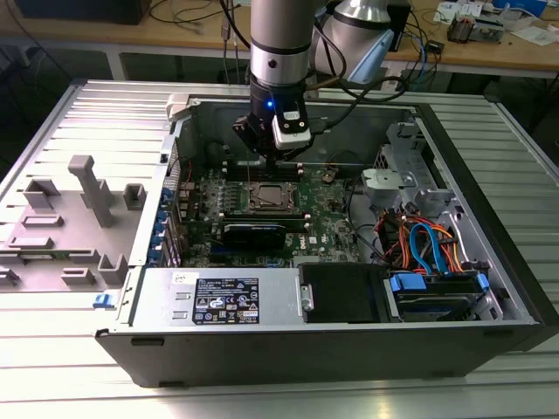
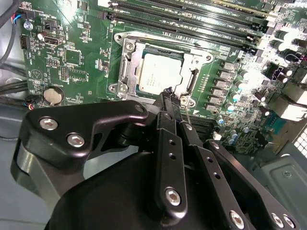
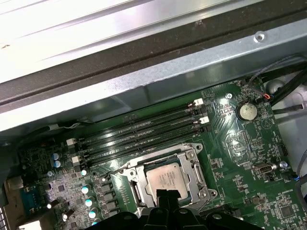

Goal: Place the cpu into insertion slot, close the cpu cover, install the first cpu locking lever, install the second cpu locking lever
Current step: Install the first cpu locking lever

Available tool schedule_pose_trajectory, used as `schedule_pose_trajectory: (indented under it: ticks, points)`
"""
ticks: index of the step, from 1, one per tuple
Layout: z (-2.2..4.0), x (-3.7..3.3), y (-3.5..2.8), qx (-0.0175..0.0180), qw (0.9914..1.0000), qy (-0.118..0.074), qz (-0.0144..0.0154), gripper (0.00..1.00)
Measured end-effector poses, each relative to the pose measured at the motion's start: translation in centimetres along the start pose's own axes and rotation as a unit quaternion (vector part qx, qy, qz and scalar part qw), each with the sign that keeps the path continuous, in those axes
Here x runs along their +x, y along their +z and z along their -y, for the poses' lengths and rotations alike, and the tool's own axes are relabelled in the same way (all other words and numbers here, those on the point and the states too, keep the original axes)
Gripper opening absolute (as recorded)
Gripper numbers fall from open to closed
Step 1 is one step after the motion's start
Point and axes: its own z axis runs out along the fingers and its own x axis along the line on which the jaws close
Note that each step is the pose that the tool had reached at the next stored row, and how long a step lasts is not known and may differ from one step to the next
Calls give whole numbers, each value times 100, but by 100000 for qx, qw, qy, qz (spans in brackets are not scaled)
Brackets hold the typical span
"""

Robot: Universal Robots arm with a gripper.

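The cpu lies flat in the insertion slot of the green motherboard, its silver top showing. The grey-metal cpu cover lies down around the chip, framing it. In both wrist views my gripper hangs just above the socket's edge, its black fingers pressed together and holding nothing. In the exterior view the gripper hovers over the cpu inside the open computer case. A thin wire lever runs along one side of the socket.
Long black memory slots run beside the socket, close to the case wall. A black card, a power supply and cable bundles fill the case. A grey fixture stands at the exterior view's left.
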Motion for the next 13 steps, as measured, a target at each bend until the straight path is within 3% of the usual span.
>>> schedule_pose_trajectory:
  ticks: [2,3,5,13]
  points:
    - [0,1,0,3,99998,-663,-7,11]
    - [2,5,1,25,99960,-2821,-41,11]
    - [4,15,3,23,99895,-4583,-62,11]
    - [42,137,4,38,99852,-5434,-76,11]
